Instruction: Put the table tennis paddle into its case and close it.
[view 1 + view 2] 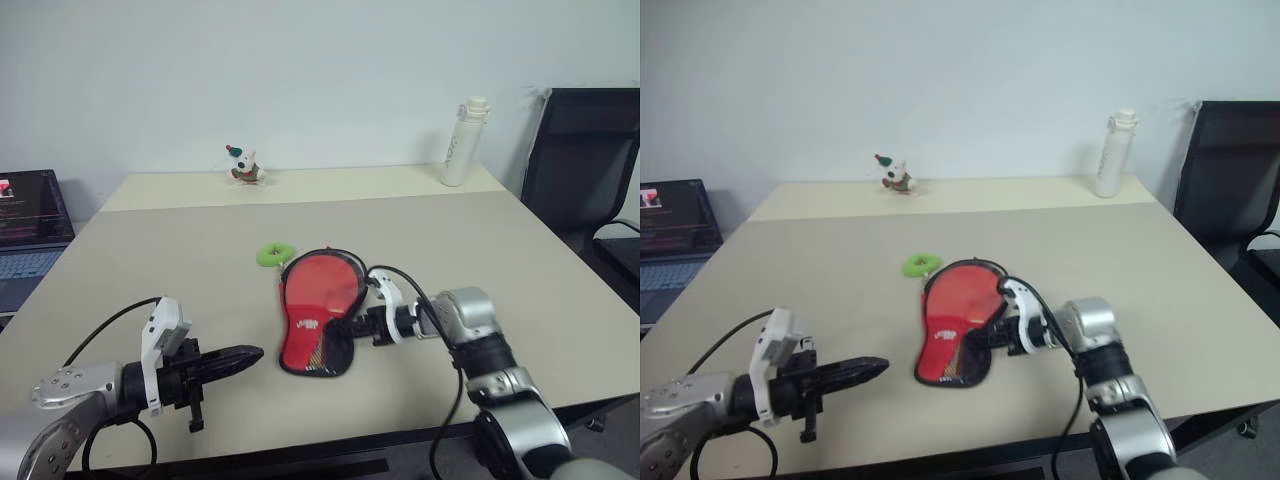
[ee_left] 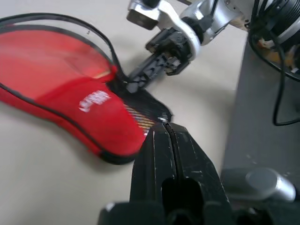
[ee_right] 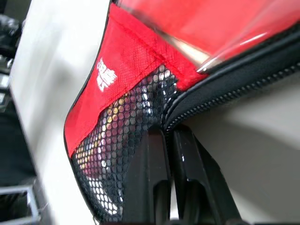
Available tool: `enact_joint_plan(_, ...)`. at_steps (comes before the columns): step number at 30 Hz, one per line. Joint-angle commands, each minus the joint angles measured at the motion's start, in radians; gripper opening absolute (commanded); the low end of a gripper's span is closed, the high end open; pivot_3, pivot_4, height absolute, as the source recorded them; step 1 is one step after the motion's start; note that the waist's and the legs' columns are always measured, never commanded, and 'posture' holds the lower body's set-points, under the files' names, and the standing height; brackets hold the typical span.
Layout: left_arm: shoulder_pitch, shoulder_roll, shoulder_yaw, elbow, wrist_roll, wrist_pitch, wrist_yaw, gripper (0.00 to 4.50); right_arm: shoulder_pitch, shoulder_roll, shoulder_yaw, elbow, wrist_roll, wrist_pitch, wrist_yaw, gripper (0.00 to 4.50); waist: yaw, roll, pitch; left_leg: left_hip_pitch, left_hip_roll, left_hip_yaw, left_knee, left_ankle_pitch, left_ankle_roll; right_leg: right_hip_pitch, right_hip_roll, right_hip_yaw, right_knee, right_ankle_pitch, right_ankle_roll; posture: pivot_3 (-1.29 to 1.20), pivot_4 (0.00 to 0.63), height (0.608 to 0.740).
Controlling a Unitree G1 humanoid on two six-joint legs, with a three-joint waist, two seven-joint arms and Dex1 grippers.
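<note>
Its case (image 1: 312, 335) lies flat in the middle of the table (image 1: 180, 260), a red pouch with a white logo, black edging and a mesh panel. The wide end has a clear window, and the table tennis paddle's red face (image 1: 325, 280) shows through it; the handle is hidden in the case. My right gripper (image 1: 352, 325) comes in from the right and is shut on the case's black zipper edge (image 3: 220, 101) beside the mesh. My left gripper (image 1: 258, 353) is shut and empty, pointing at the case's narrow end from a short way to its left.
A green ring (image 1: 275, 254) lies just behind the case. A small toy figure (image 1: 243, 166) and a white bottle (image 1: 460, 142) stand at the table's far edge. A black chair (image 1: 590, 170) is at the right, a laptop (image 1: 25, 230) at the left.
</note>
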Motion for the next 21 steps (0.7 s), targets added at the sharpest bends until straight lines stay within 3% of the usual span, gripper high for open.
enact_joint_plan(1,0.021,0.026,0.032,-0.054,-0.022,-0.003,-0.016,0.0,0.075,-0.034,0.001,-0.186,0.072,0.158,-0.027,0.03,0.003,0.0,0.0,0.0,0.0,0.0,0.0,0.0,0.0,0.0,0.0,0.0,0.0,0.0,0.0,0.0,0.15,0.74)
enact_joint_plan(11,0.04,0.05,0.006,-0.044,-0.004,-0.032,-0.04,0.0,0.271,-0.15,-0.047,-0.406,0.335,0.191,-0.194,0.03,0.021,-0.001,-0.001,0.0,-0.002,-0.001,0.0,-0.002,0.003,0.001,0.0,0.0,-0.001,-0.001,0.001,0.0,0.15,0.74)
enact_joint_plan(21,0.023,0.045,-0.012,-0.022,0.02,-0.046,-0.043,0.0,0.264,-0.213,-0.059,-0.375,0.475,0.191,-0.327,0.03,0.024,-0.001,-0.001,-0.001,-0.003,-0.002,0.0,-0.002,0.004,0.001,0.0,0.0,-0.002,-0.002,0.002,0.0,0.15,0.74)
